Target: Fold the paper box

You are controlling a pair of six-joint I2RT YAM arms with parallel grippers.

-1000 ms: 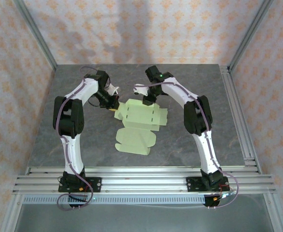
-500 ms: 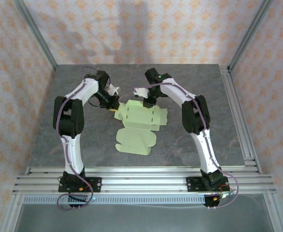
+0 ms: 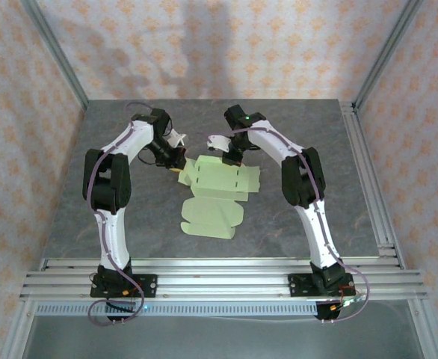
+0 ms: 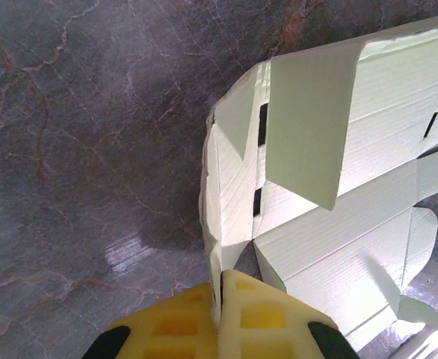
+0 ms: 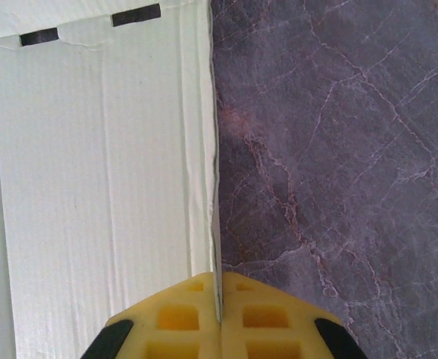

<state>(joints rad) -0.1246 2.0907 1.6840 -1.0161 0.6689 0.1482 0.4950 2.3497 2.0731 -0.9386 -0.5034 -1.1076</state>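
Grey marbled table (image 3: 129,217), paper box (image 3: 215,194) an unfolded sheet, left tool (image 4: 220,288) and right tool (image 5: 218,288) each pinching its edge

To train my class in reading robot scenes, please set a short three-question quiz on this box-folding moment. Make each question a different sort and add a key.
1. True or false: the left gripper hangs open, clear of the paper box.
2. What is the right gripper shut on? A) an edge of the paper box B) a cable C) nothing
3. What colour are the gripper fingers?
Key: 1 false, it is shut on the paper box; 2 A; 3 yellow.
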